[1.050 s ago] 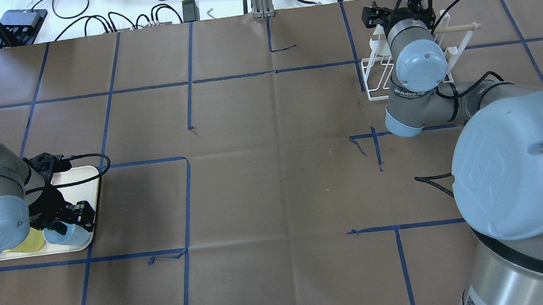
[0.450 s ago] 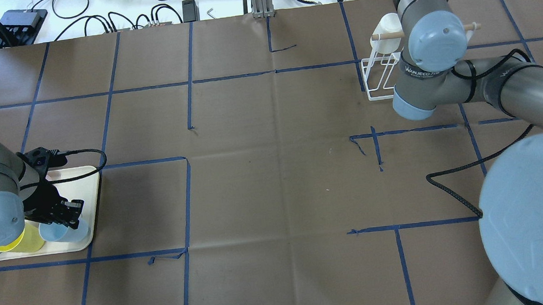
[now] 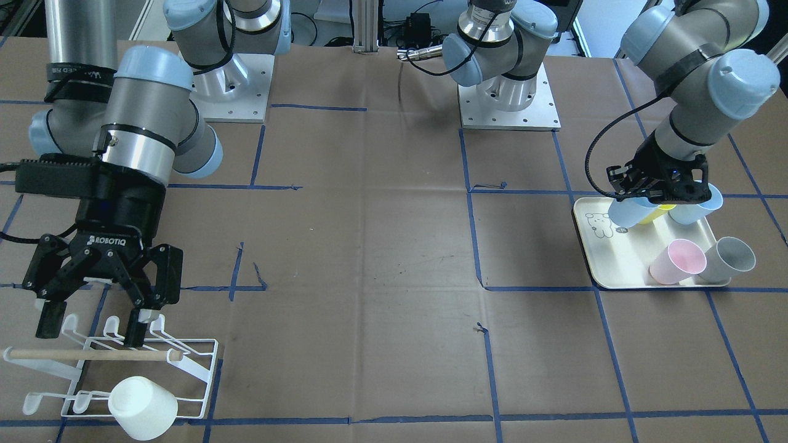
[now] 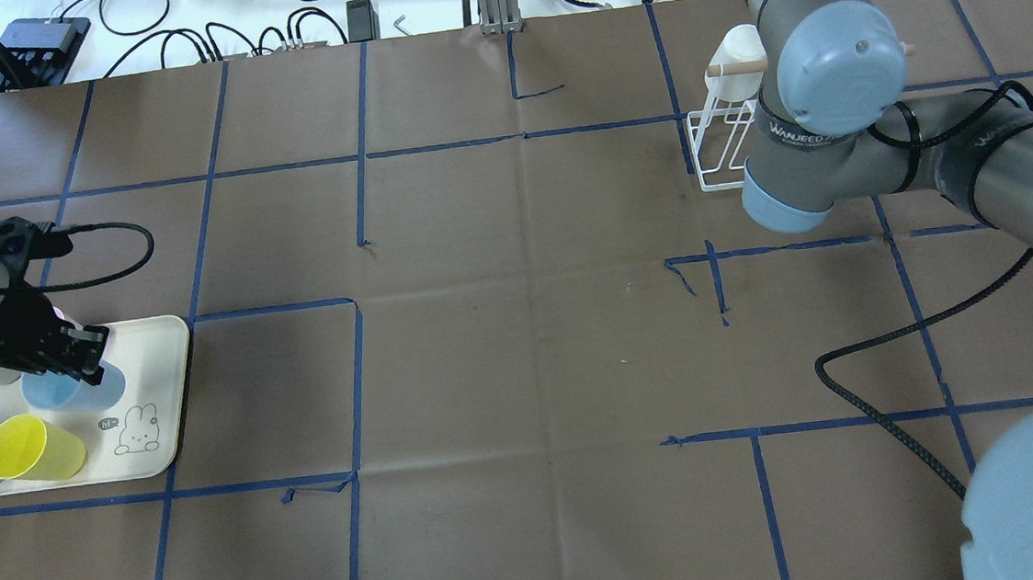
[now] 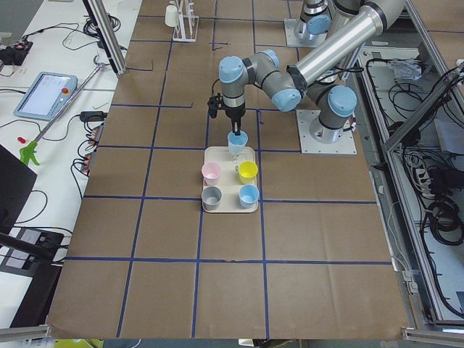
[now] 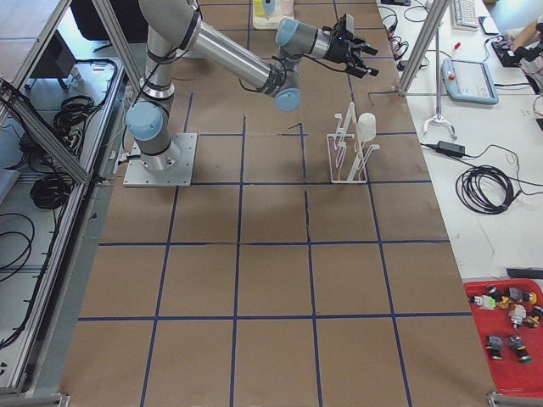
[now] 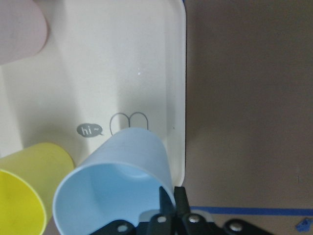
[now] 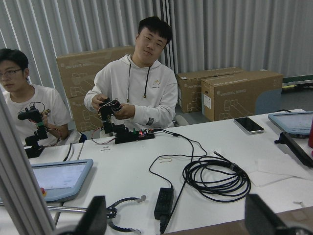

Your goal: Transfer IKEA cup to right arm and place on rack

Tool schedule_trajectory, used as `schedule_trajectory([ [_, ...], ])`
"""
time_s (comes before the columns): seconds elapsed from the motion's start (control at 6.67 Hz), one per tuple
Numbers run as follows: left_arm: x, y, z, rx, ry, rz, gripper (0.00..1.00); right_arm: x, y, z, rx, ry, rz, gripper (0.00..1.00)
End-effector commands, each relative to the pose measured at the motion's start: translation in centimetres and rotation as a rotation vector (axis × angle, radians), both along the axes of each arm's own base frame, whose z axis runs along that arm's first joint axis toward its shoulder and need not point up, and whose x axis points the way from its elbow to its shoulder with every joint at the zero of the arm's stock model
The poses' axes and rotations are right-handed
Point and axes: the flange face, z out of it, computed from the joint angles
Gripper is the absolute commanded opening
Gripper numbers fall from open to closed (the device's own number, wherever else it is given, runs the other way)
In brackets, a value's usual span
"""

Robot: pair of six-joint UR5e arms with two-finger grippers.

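Light-blue IKEA cup (image 7: 117,181), tilted over the cream tray (image 7: 98,58), rim wall clamped in the left claw (image 7: 172,205), likely leaving its body free for hand-over; right claw (image 3: 92,326), fingers spread and empty, hangs above the white wire rack (image 3: 197,369) across the counter (image 3: 369,246).

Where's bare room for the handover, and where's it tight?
Free: the mid-table paper between cream tray and wire rack. Tight: the tray, four other cups plus the left gripper pinching a light-blue cup; the rack, white cup on it, open right gripper close by.
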Motion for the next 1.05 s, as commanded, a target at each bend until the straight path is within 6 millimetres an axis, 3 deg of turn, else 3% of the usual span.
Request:
schedule_trajectory([
  [0.0,-2.3,-4.9,10.3,-0.169,0.131,-0.079,0.00,2.5,3.4,0.3,0.014,-0.181,0.093,1.00],
  [0.15,-4.6,-7.1,13.3,-0.273,0.252,-0.115,0.00,3.2,5.0,0.3,0.033,-0.312,0.133,1.00],
  [0.3,-6.7,-9.2,14.1,-0.369,0.436,-0.137,0.00,3.8,6.2,0.9,0.041,-0.425,0.168,1.00],
  [0.45,-8.5,-10.1,15.0,-0.484,0.651,-0.145,0.00,4.2,6.6,1.1,0.052,-0.536,0.175,1.00],
  [0.9,-11.6,-10.9,17.0,-0.715,0.864,-0.282,0.00,5.4,7.6,0.1,0.162,-0.920,0.170,1.00],
])
